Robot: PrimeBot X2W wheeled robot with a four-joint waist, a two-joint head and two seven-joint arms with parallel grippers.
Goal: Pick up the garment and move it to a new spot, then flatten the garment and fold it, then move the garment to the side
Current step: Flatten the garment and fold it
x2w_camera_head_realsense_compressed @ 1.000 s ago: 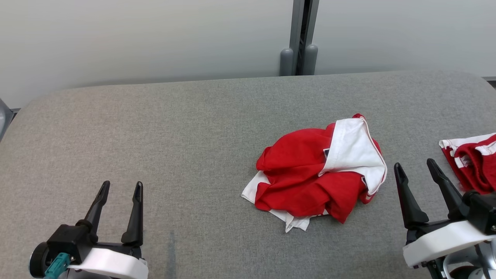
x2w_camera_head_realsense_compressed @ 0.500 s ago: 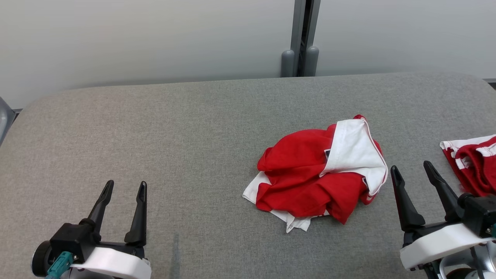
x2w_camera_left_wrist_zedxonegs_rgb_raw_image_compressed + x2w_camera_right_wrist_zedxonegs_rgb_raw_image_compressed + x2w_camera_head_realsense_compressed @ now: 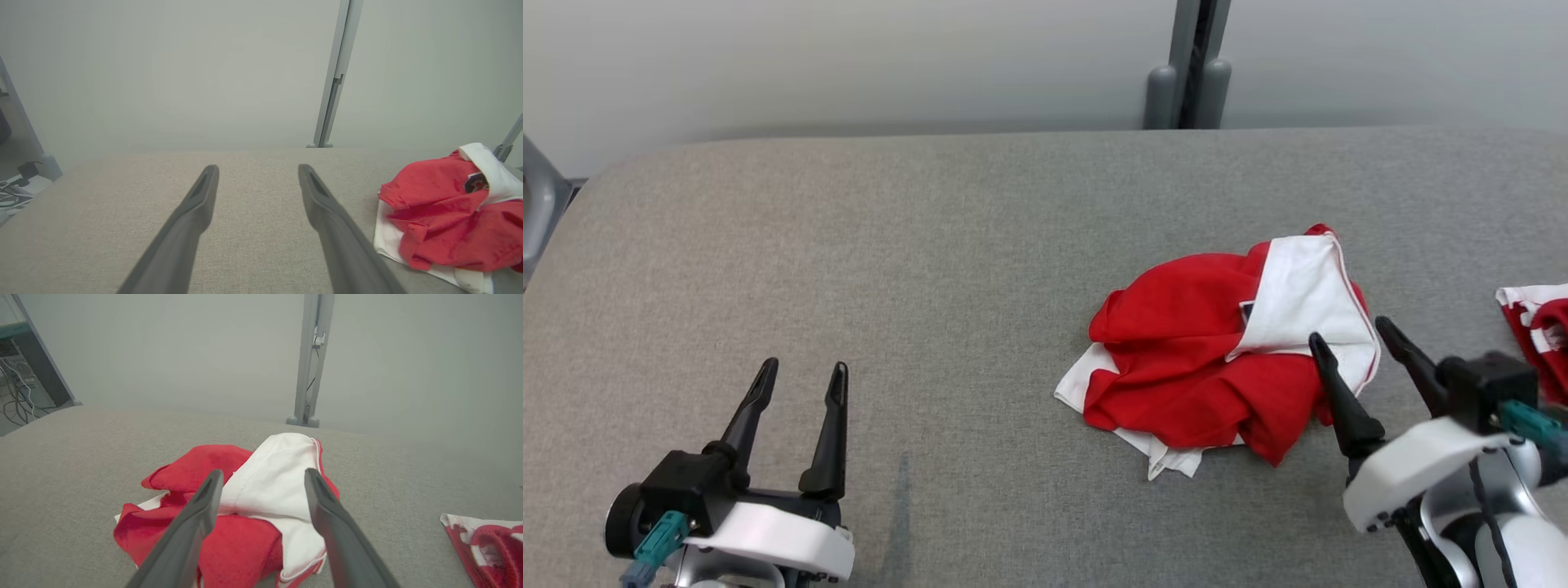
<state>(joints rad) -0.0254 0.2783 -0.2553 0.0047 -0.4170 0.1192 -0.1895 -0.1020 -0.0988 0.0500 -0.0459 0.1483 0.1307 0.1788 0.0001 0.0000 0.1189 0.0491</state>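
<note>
The crumpled red-and-white garment [image 3: 1201, 376] is seen lying on the grey padded surface [image 3: 931, 245], just ahead of the right gripper [image 3: 1347, 329]. That gripper's fingers are spread apart, and the right wrist view frames the garment's white fold between them. A second red garment [image 3: 486, 543] lies to that gripper's right. The left gripper [image 3: 805, 364] is likewise spread and empty, with the garment well off to its right. Its wrist view shows a badge [image 3: 474, 183] on the cloth.

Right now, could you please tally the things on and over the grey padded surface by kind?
Garments: 2 (crumpled garment in the middle, second garment at the right edge)
Claws: 2 (left claw, right claw, both open)
Total: 4
</note>
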